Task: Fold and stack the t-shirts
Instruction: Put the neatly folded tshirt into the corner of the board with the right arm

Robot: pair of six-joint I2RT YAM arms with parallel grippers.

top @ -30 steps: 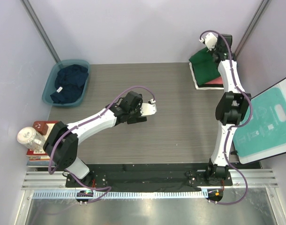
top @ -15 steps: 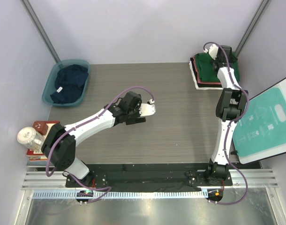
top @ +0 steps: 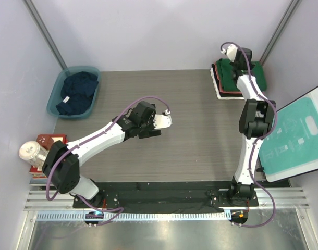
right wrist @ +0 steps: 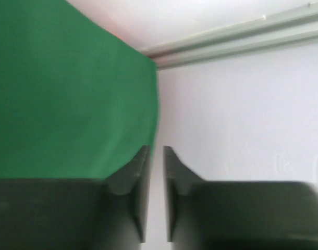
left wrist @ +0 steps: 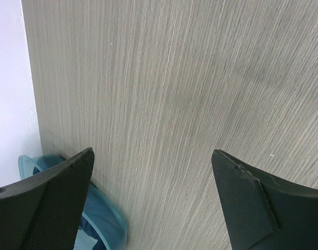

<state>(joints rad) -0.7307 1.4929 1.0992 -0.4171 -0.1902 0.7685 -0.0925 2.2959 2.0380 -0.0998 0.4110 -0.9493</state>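
The dark green t-shirt (top: 233, 77) lies folded on top of the stack at the table's back right corner, over coral-red (top: 220, 82) and white (top: 224, 94) folded shirts. My right gripper (top: 246, 58) is over the stack's far edge. In the right wrist view it (right wrist: 155, 148) is shut and holds nothing, with the green shirt (right wrist: 70, 94) to its left. My left gripper (top: 161, 125) hangs open and empty over the table's middle, jaws wide apart (left wrist: 153, 153). The navy shirt (top: 75, 89) lies crumpled in the teal tub.
The teal tub (top: 53, 96) stands at the back left; its rim also shows in the left wrist view (left wrist: 109, 219). A teal-and-white board (top: 300, 138) leans at the right. A jar (top: 33, 152) and books sit at the left edge. Walls stand close behind the stack.
The green shirt, tilted up one second ago, now lies flat on the stack. My right gripper has come down over the stack's far edge. The left gripper has barely shifted.
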